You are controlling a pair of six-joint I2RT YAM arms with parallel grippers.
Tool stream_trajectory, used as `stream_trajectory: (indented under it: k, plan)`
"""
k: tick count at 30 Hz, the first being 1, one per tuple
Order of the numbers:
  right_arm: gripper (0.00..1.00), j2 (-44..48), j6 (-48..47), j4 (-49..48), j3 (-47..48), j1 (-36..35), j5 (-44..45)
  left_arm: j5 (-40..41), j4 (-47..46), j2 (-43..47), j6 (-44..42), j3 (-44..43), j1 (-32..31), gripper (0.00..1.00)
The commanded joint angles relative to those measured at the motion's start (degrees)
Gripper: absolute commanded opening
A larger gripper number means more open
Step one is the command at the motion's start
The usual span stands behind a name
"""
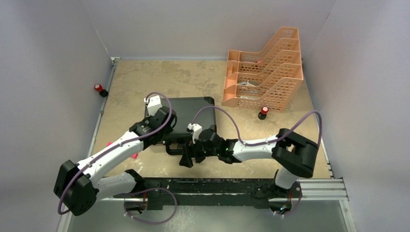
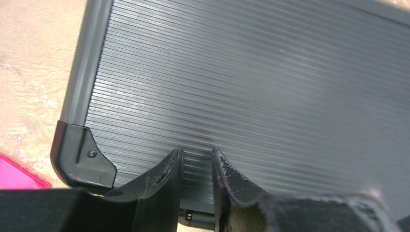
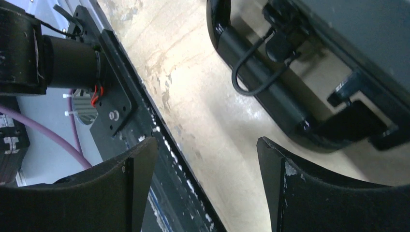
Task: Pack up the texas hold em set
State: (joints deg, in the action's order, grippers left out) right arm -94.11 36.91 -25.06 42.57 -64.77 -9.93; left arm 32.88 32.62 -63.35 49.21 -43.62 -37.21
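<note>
The texas hold em set shows as a black briefcase (image 1: 193, 108) lying shut in the middle of the table. In the left wrist view its ribbed lid (image 2: 251, 82) and one metal corner (image 2: 80, 154) fill the frame. My left gripper (image 2: 197, 151) hovers over the near left part of the lid (image 1: 167, 126), its jaws only a narrow gap apart with nothing between them. My right gripper (image 3: 208, 145) stands wide open and empty at the case's near side (image 1: 186, 157), over the table top. The case's handle (image 3: 256, 82) lies just beyond it.
A peach lattice tray rack (image 1: 266, 72) stands at the back right. A small red-topped black knob (image 1: 263, 111) sits in front of it, another (image 1: 98, 88) sits off the table's left edge. A flat pink marker (image 1: 134, 155) lies under the left arm, left of the case (image 2: 14, 174).
</note>
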Motion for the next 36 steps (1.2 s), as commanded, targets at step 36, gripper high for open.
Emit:
stream_trajectory:
  k: [36]
  plan:
    - [0.71,-6.0,-1.6,0.4,14.5,-0.2,12.9,-6.3,-0.1,3.8,5.3,5.3,9.5,0.15]
